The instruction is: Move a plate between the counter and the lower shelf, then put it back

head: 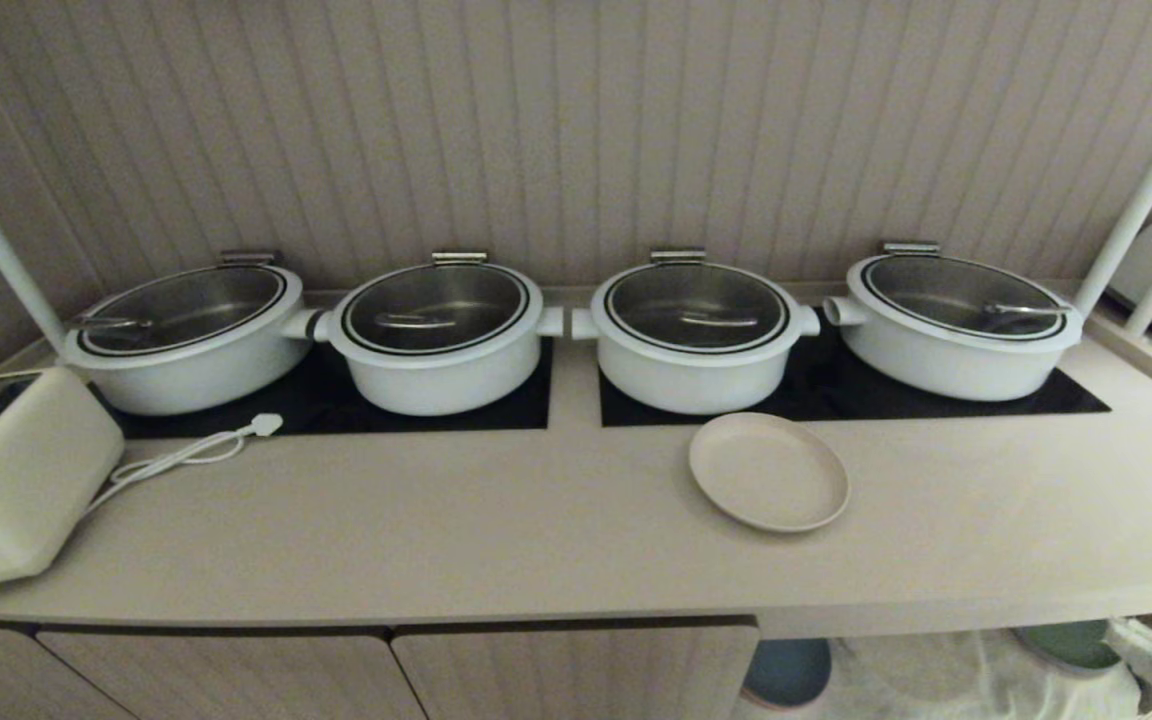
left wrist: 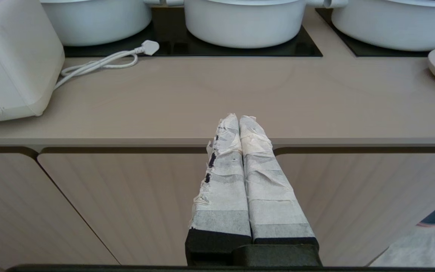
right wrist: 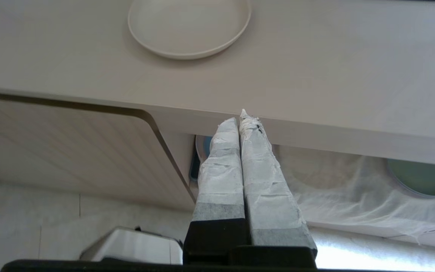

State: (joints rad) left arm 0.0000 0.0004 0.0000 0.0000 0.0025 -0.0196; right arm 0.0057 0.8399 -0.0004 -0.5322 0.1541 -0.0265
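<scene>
Taped white, the right gripper (right wrist: 240, 119) has its fingers pressed together on nothing; in the right wrist view its tips sit at the middle of the frame, against the front edge of the counter (right wrist: 315, 75). Beyond them the plate (right wrist: 189, 26) lies flat on the counter at the top centre, well apart from the gripper. Under the counter the lower shelf (right wrist: 338, 189) shows its gauzy white cloth, with a green plate (right wrist: 423, 179) at the right edge and a blue plate (right wrist: 204, 145) half hidden behind the fingers.

The left gripper (left wrist: 239, 119) is likewise closed and empty, at the centre of the left wrist view before the cabinet doors (left wrist: 108, 200).

In the head view the plate (head: 768, 470) rests right of centre, just in front of the third of four white pots (head: 694, 335). A white appliance (head: 11, 480) sits at lower left.
</scene>
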